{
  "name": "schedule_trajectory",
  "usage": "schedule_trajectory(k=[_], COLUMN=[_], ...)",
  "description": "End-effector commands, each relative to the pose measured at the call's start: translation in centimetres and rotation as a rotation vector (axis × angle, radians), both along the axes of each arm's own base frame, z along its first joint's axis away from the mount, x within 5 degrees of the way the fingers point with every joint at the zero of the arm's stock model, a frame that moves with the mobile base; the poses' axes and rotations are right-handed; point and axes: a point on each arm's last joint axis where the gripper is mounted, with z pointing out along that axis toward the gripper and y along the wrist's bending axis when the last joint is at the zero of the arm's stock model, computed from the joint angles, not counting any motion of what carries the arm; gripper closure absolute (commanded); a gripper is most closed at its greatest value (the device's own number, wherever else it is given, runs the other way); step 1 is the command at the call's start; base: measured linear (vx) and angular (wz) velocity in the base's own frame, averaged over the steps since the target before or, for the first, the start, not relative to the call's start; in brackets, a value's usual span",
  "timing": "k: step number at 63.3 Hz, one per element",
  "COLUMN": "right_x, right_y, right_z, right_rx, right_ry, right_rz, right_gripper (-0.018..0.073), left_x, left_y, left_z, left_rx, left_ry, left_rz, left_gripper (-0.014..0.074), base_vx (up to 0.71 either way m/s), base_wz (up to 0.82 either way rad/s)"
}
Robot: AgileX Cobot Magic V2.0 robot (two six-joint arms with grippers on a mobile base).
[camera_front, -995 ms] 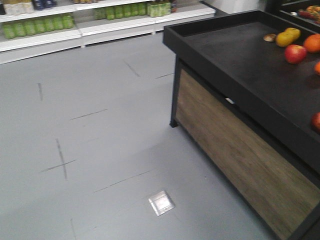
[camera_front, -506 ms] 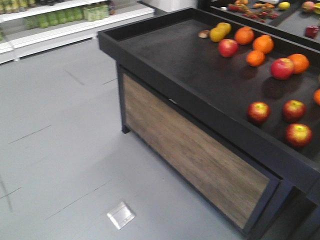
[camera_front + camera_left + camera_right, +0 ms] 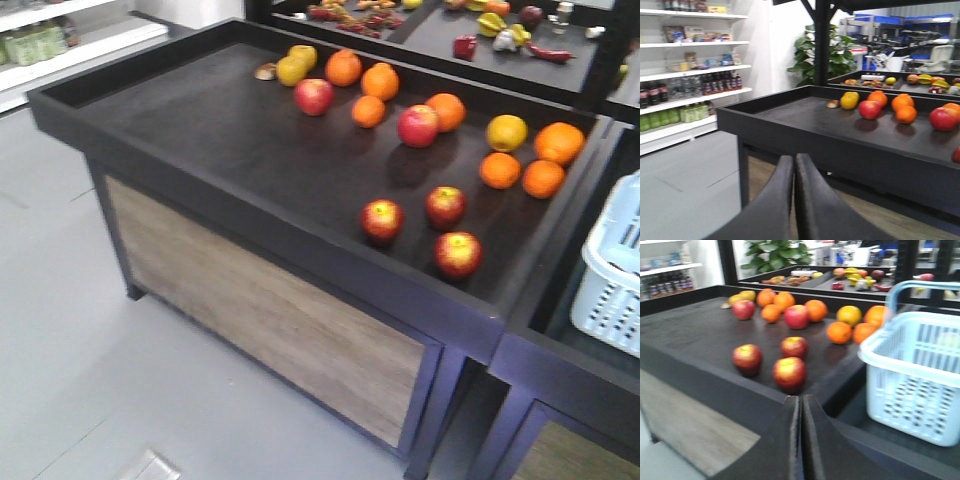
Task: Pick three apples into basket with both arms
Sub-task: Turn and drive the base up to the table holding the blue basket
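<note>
Three dark red, yellow-streaked apples lie near the front edge of the black display table (image 3: 200, 150): one at the left (image 3: 382, 219), one behind it (image 3: 446, 206), one nearest the edge (image 3: 458, 253). In the right wrist view they are the left apple (image 3: 747, 358), the back apple (image 3: 794, 347) and the near apple (image 3: 789, 372). The pale blue basket (image 3: 615, 280) stands in the lower bin to the right, also seen as the basket (image 3: 912, 375). My right gripper (image 3: 801, 399) is shut and empty, low in front of the table edge. My left gripper (image 3: 794, 160) is shut and empty, facing the table's left end.
Oranges (image 3: 500, 170), yellow fruits (image 3: 297, 65) and two redder apples (image 3: 418, 126) lie further back on the table. A second produce table (image 3: 480, 30) stands behind. Shelves of bottles (image 3: 685, 95) line the wall at the left, across grey floor (image 3: 60, 360).
The front view has swung right: the table has slid left across the frame, the three front apples now sit near the middle, and the basket has come into view at the right edge.
</note>
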Motion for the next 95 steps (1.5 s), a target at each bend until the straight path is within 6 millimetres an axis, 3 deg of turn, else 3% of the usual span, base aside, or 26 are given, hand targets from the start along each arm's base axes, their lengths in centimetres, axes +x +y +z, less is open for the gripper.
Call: schedule_trajectory(k=[1,95], right_x=[0.03,0.03], right_y=[0.14,0.14], right_z=[0.24,0.24], right_rx=[-0.014,-0.014], right_ry=[-0.069,-0.069], right_rz=[0.017,0.017], right_gripper=[0.0564,0.0564], left_x=[-0.22,-0.22], left_y=[0.12,0.12], left_z=[1.48,1.48], left_rx=[-0.009,-0.009], left_ry=[-0.095,-0.095], left_rz=[0.011,0.011], left_gripper=[0.0602,0.0602], base_vx=[0.10,0.09], base_wz=[-0.44,-0.33])
